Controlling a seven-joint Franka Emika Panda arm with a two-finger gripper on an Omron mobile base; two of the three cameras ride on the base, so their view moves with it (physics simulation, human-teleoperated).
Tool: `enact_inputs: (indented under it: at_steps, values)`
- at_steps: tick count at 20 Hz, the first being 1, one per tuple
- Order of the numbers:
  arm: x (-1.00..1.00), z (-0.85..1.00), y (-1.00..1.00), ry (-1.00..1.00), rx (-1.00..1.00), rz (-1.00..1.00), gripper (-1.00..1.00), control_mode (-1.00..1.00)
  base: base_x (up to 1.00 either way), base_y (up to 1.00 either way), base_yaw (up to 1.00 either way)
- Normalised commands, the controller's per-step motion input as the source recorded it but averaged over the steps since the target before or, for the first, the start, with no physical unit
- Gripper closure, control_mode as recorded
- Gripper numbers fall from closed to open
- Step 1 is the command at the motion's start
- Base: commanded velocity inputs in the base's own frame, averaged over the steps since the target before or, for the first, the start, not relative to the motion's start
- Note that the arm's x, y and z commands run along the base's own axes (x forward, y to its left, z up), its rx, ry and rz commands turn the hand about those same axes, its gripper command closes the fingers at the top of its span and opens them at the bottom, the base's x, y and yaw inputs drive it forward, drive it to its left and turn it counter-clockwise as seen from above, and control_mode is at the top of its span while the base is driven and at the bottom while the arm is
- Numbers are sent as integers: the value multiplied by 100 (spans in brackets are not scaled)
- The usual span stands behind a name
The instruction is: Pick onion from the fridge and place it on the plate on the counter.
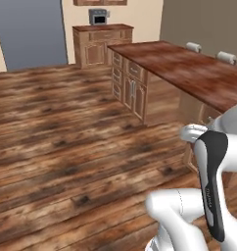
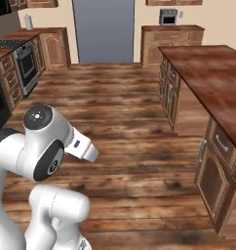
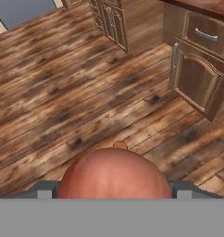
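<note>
The onion (image 3: 114, 171), a reddish-brown ball with a small stub on top, fills the bottom centre of the hand view. My gripper (image 3: 114, 190) is shut on it, with a grey fingertip (image 3: 45, 190) showing on each side. It hangs above the wooden floor. The counter (image 1: 189, 66) is a dark reddish-brown worktop over brown cabinets; it lies ahead on the right, also seen as the counter (image 2: 212, 73). Its cabinet doors (image 3: 197, 78) sit at the upper right of the hand view. The fridge and the plate are out of view.
A small grey appliance (image 2: 168, 16) stands on a back cabinet by the far wall. A tall grey-blue panel (image 2: 103, 29) fills the wall beside it. A stove (image 2: 25, 66) is at the left. Two white cylinders (image 1: 226, 57) rise behind the counter. Open wooden floor (image 1: 66, 137) stretches ahead.
</note>
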Motion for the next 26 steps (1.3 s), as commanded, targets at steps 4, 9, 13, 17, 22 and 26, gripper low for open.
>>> enact_inputs:
  at_steps: [4,9,13,17,22,26]
  values:
    - [0,0,0,0,0,0,100,100,59,0,30]
    - [0,0,0,0,0,0,100,100,72,0,29]
    - [0,0,0,0,0,0,100,100,87,0,29]
    - [0,0,0,0,0,0,100,100,98,0,28]
    - [0,0,0,0,0,0,100,100,98,0,29]
    - [0,0,0,0,0,0,100,100,100,0,30]
